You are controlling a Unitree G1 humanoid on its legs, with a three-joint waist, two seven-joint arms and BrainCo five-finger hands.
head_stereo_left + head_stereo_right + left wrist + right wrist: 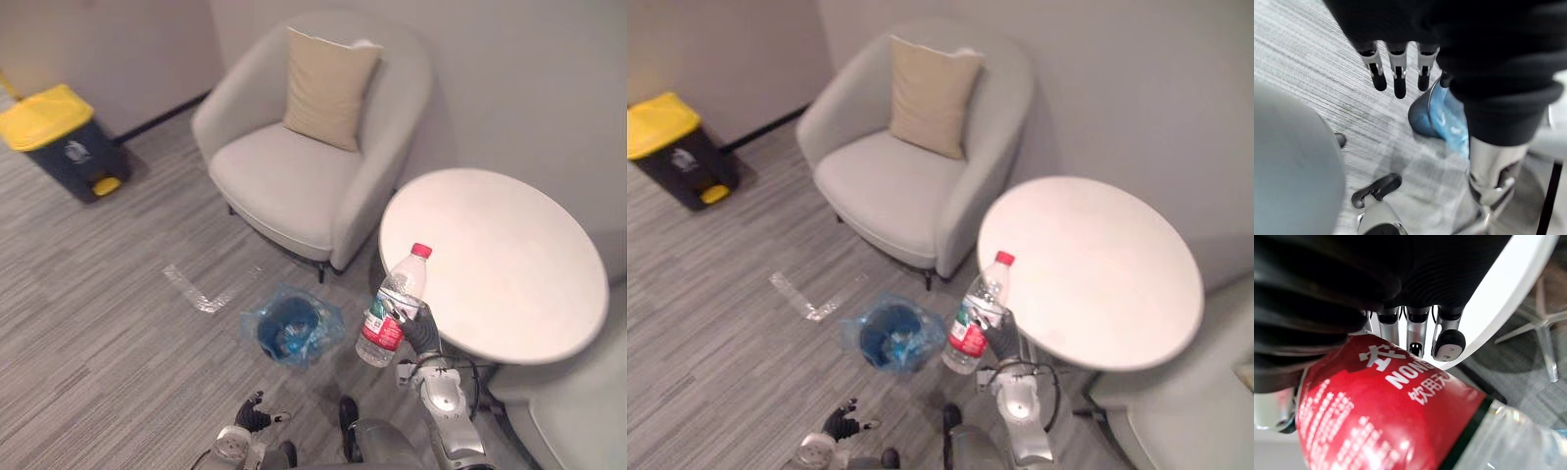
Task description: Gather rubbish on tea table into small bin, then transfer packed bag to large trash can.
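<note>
Head view: our right hand (423,331) grips the water bottle (393,308) beside the worktop (490,257), with the small bin (287,333) down to its left. Left wrist view: our left hand (1396,73) hangs straight-fingered. Right wrist view: fingers (1448,340) wrap the bottle. We judge that binning it and moving the bag (330,319) remain.

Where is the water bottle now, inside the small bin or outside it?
Outside. The right hand holds the water bottle tilted above the floor, apart from the blue-lined small bin.

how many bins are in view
2: the small bin, lined with a blue bag, on the floor before the armchair; the yellow-lidded trash can by the far wall, left.
</note>
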